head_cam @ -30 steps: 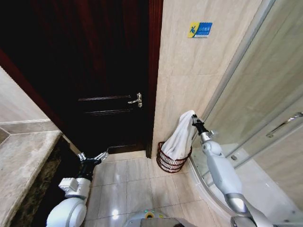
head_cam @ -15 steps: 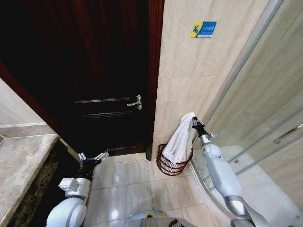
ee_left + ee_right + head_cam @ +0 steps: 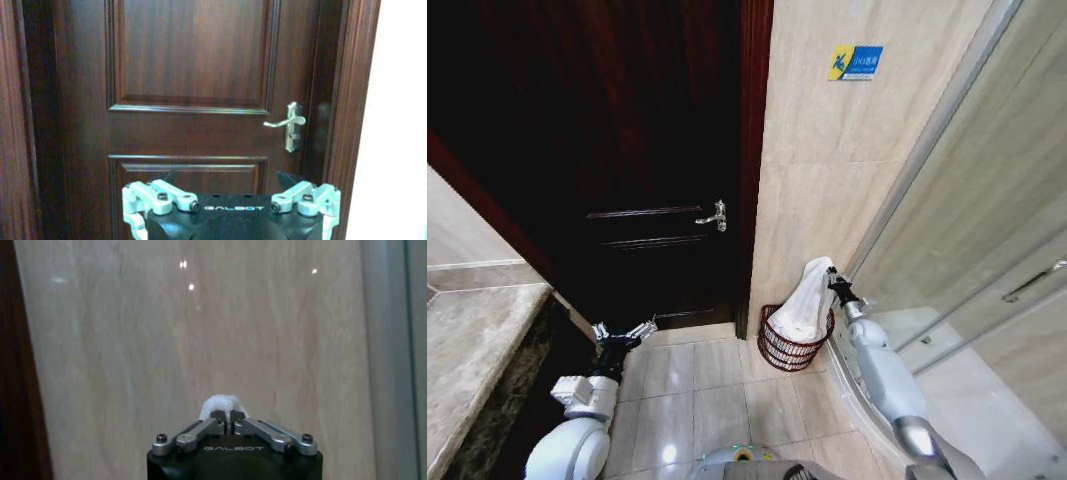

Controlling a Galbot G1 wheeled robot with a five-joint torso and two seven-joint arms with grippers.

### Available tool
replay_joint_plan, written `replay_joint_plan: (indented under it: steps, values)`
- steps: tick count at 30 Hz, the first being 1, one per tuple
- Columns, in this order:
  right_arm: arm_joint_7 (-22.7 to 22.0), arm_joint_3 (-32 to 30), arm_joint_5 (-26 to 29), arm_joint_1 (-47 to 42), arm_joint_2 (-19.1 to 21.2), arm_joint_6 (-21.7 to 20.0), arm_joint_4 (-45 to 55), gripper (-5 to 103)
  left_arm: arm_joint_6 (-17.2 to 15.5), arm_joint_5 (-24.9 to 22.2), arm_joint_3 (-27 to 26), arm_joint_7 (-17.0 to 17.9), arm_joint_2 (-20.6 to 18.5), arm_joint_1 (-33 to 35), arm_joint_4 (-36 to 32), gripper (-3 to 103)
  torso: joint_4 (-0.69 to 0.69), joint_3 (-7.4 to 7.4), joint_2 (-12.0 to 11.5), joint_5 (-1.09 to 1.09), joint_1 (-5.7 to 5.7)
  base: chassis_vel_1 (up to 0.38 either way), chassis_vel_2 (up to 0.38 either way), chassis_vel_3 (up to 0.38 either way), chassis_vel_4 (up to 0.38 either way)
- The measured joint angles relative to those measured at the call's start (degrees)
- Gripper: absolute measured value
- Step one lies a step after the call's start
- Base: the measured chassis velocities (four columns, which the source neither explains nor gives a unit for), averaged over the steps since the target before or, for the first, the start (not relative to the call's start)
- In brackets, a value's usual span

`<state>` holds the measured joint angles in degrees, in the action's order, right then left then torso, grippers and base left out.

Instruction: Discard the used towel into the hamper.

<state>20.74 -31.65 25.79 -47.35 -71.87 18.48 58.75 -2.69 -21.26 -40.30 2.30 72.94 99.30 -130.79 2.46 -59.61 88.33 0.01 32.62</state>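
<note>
The towel (image 3: 802, 305) hangs with its lower folds inside the hamper (image 3: 793, 345), which stands on the floor (image 3: 717, 385) in the corner between the tiled wall (image 3: 827, 180) and the shower glass (image 3: 967, 260). Note that the right gripper (image 3: 832, 281), clamped on the towel's top corner, has come down since a second ago, feeding more cloth into the hamper. Judge the drop as still under way; more lowering, then release, remains. The left gripper (image 3: 623, 334) waits spread wide before the door (image 3: 627, 150).

Galbot G1: arms and grippers.
Glossy white rounded arm shells (image 3: 885, 372) with grey joint rings; black gripper bodies (image 3: 230, 220) lettered "GALBOT"; silver metal finger linkages (image 3: 267, 431) fastened by dark screws.
</note>
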Motion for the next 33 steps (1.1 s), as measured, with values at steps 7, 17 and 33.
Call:
replay_joint_plan:
  steps: [7,17,33]
  values:
    - [-0.1,0.7,-0.9,-1.6,-1.4,-2.5,-1.1,3,0.0,0.0,0.0,0.0,0.0,0.0,0.0,98,0.00,0.00,0.0,-0.01,0.00,0.000,0.000,0.000,0.000]
    - [0.0,0.2,-2.7,-2.8,-2.5,-9.3,-5.7,3,0.0,0.0,0.0,0.0,0.0,0.0,0.0,98,-0.01,0.00,0.0,-0.03,0.00,0.000,0.000,0.000,0.000]
    - [0.9,-1.6,-7.3,-3.4,-2.7,-13.6,-7.7,3,0.0,0.0,0.0,0.0,0.0,0.0,0.0,98,-0.01,0.00,0.0,0.00,0.00,0.000,0.000,0.000,0.000]
